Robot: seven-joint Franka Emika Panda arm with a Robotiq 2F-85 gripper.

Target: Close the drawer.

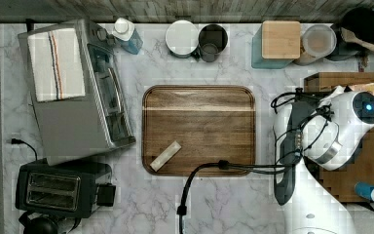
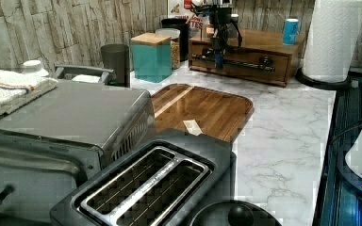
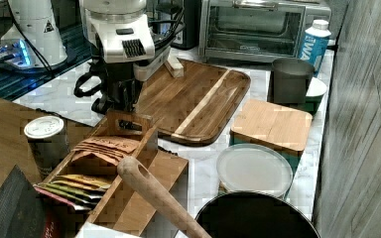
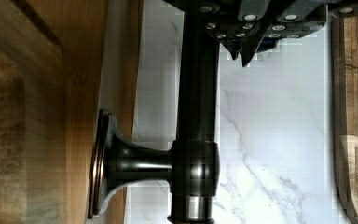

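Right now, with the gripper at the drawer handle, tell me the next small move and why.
Probably a short push straight into the handle bar. In the wrist view the gripper sits, fingers together, on the counter side of that bar, with the drawer on the bar's other side, so pressing there should drive the drawer in. How far out it stands I cannot tell.

From the top view I cannot see the medium-brown wooden drawer front; the white robot arm [image 1: 341,126] covers it. In the wrist view the dark metal bar handle [image 4: 196,116] runs off the frame at both ends, and the black gripper [image 4: 242,49] is cropped, so I cannot judge its finger state. The dark wooden tray [image 4: 356,116] is cut off
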